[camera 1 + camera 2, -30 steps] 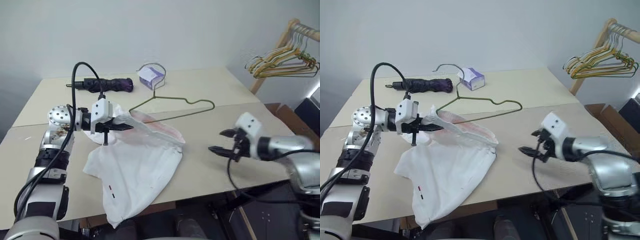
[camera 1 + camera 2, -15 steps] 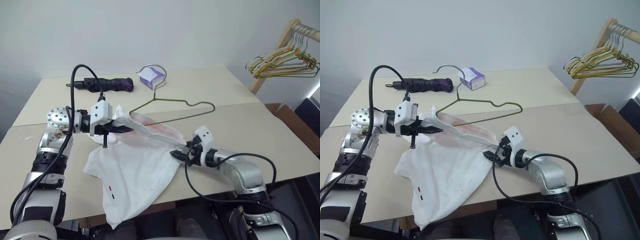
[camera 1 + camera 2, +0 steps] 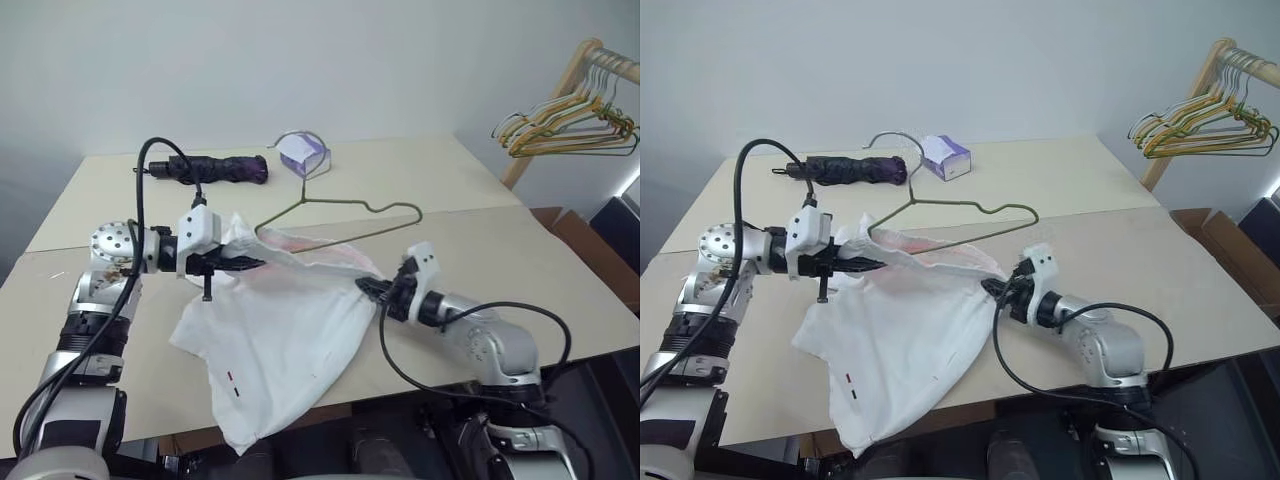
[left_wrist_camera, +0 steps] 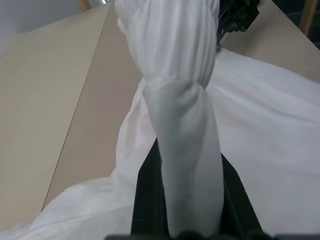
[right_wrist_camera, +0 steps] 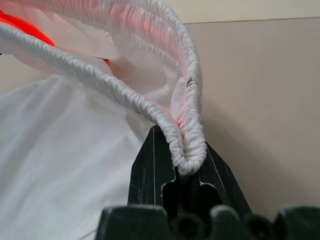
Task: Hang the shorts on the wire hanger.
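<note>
While the white cloth shorts [image 3: 285, 340] lay draped on the beige table [image 3: 480, 190], their gathered waistband was gripped at each end: left gripper [image 3: 245, 265] clamped at nine o'clock, right gripper [image 3: 372, 288] pinched at three. Beyond the stretched waistband, at twelve o'clock, the thin grey-olive wire hanger [image 3: 345, 222] lay parallel, judged nearer the left gripper.

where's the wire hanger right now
The wire hanger is held up off the table at the shorts' waistband, its hook in the air, with one end under the raised waistband.
</note>
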